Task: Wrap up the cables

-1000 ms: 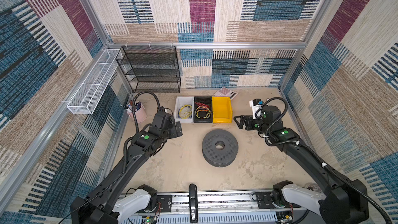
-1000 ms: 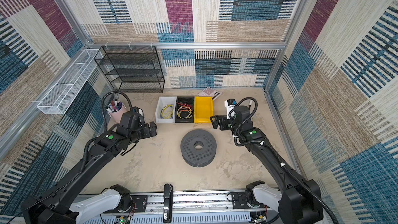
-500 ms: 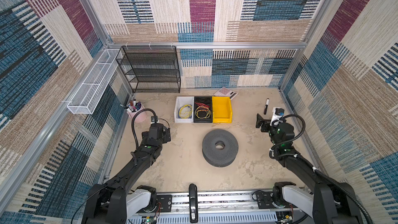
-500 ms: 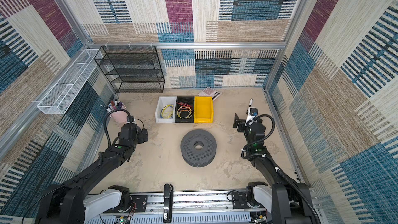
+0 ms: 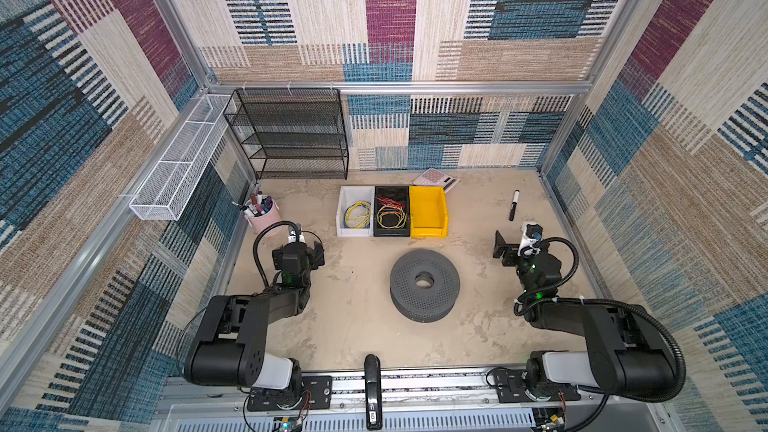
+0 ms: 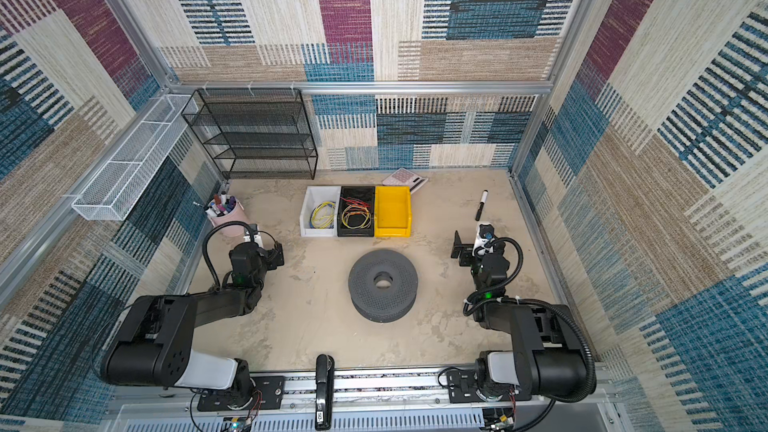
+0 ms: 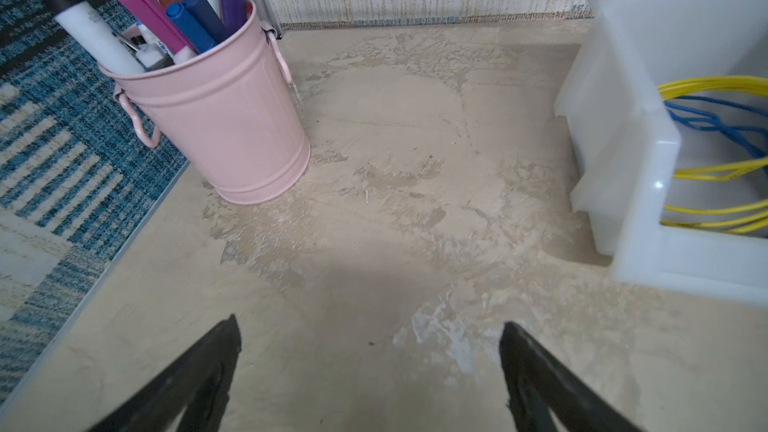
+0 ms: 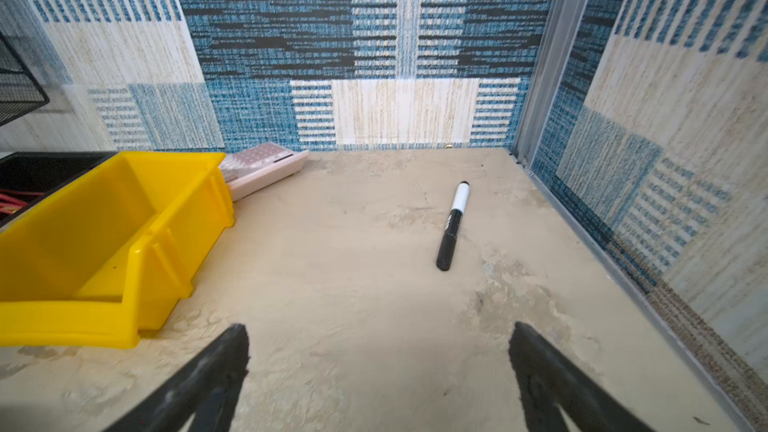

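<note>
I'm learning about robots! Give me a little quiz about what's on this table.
1. Which bin is empty? A the white bin, B the black bin, C the yellow bin.
2. True or false: the black marker lies flat on the table, away from the pink bucket.
3. What round grey thing sits between the two arms?
Key: 1 C. 2 True. 3 The spool, lying flat.

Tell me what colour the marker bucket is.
Pink; the bucket shows best in the left wrist view.
</note>
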You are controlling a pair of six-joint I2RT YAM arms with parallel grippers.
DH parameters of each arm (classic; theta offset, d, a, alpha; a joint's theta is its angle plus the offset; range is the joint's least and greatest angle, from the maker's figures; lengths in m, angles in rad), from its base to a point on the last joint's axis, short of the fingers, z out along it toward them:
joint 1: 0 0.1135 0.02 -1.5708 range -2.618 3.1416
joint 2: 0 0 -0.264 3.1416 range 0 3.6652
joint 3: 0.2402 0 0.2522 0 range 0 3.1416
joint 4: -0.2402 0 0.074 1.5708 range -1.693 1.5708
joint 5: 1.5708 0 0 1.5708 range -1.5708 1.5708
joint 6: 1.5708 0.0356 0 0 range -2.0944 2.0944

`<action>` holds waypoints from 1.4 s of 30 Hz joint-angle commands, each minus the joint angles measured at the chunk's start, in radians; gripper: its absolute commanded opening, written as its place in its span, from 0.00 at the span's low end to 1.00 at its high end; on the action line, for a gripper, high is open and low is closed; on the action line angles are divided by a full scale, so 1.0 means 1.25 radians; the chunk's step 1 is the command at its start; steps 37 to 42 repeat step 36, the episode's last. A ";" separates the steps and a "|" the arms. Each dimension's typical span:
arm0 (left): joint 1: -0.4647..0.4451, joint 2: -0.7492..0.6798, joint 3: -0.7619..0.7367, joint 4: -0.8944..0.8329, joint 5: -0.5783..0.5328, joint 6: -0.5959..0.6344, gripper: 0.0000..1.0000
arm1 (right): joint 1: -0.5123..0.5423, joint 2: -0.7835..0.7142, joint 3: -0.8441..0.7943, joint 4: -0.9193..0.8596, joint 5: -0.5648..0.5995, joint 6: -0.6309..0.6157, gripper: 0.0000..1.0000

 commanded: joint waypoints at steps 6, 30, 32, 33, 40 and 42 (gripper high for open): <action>0.018 0.046 0.003 0.124 0.033 0.011 0.98 | -0.009 0.096 -0.053 0.255 -0.100 0.009 0.99; 0.050 0.044 0.015 0.095 0.083 -0.010 0.99 | -0.009 0.152 0.024 0.157 -0.108 0.005 0.99; 0.051 0.044 0.015 0.095 0.083 -0.010 0.99 | -0.009 0.150 0.024 0.158 -0.109 0.006 0.99; 0.051 0.044 0.015 0.095 0.083 -0.010 0.99 | -0.009 0.149 0.022 0.159 -0.109 0.006 0.99; 0.051 0.044 0.015 0.094 0.084 -0.010 0.99 | -0.009 0.145 0.016 0.166 -0.108 0.006 0.99; 0.051 0.044 0.015 0.094 0.084 -0.010 0.99 | -0.009 0.145 0.016 0.166 -0.108 0.006 0.99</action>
